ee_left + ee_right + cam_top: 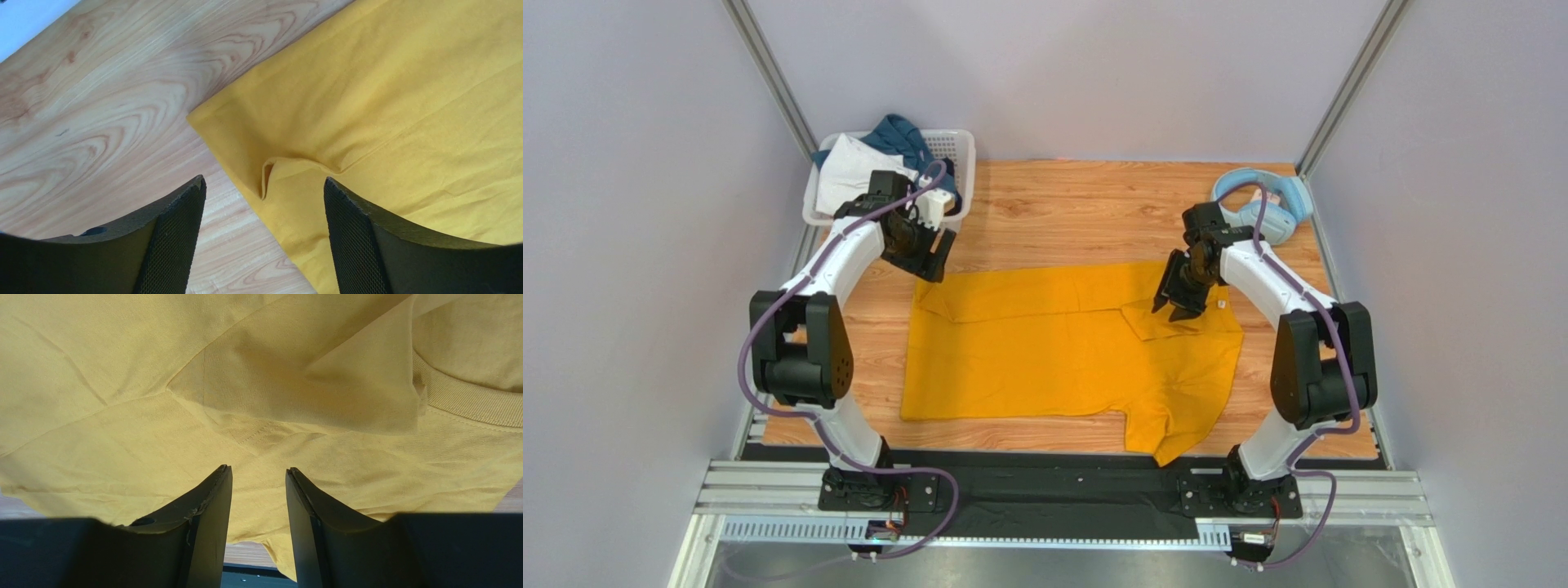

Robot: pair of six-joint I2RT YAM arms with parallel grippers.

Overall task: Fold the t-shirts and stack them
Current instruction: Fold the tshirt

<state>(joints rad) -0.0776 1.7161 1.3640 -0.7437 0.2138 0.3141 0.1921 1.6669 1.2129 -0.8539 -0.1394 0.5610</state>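
I am looking down on the wooden worktop (1075, 208), where the mustard-yellow t-shirt (1051, 355) is lying spread across the middle, partly folded, one sleeve trailing toward 5 o'clock. At 10 o'clock the white lattice basket (967, 147) is sitting at the worktop's corner, holding a white garment (848, 172) and a teal-blue garment (897, 132). At 2 o'clock the light-blue headphones (1259, 202) are resting near the edge. My left hand (264, 180) is hovering over the shirt's 10 o'clock corner, fingers spread wide and gripping nothing. My right hand (258, 469) is hanging above the cloth near the collar at the shirt's 2 o'clock, fingers showing a narrow gap with nothing pinched.
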